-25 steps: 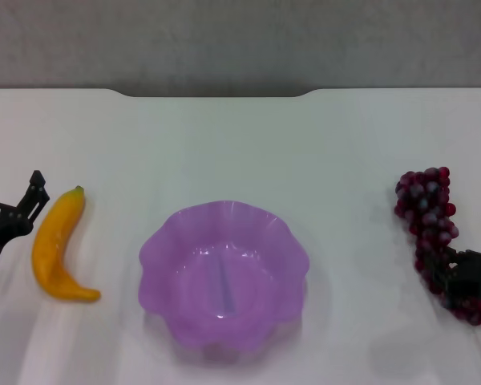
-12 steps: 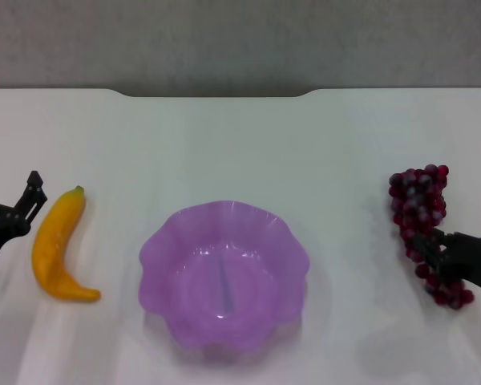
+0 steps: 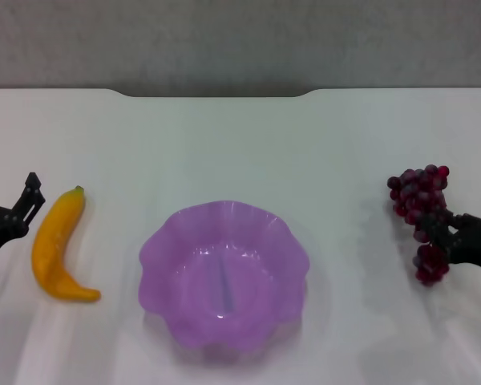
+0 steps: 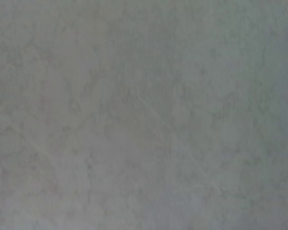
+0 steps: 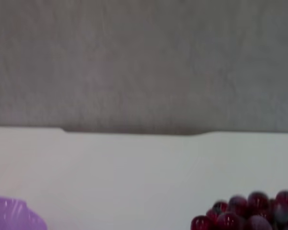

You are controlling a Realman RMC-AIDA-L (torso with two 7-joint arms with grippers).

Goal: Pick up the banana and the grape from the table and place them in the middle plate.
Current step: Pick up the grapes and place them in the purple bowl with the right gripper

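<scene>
I am seeing the grape [image 3: 421, 218] hanging on the right side of the scene, gripped around its middle by the right gripper [image 3: 449, 237], whose fingers are clenched on the bunch; its lower cluster is dangling over the table [image 3: 240, 144], well right of the middle plate [image 3: 172, 233]. The plate is sitting empty at the centre near me. The banana [image 3: 56, 245] is lying on the table to the plate's left, stem tip pointing to the far side. The left gripper [image 3: 12, 212] is hovering just beside the banana on its left, fingers spread and holding nothing. My left wrist camera is showing only grey surface.
</scene>
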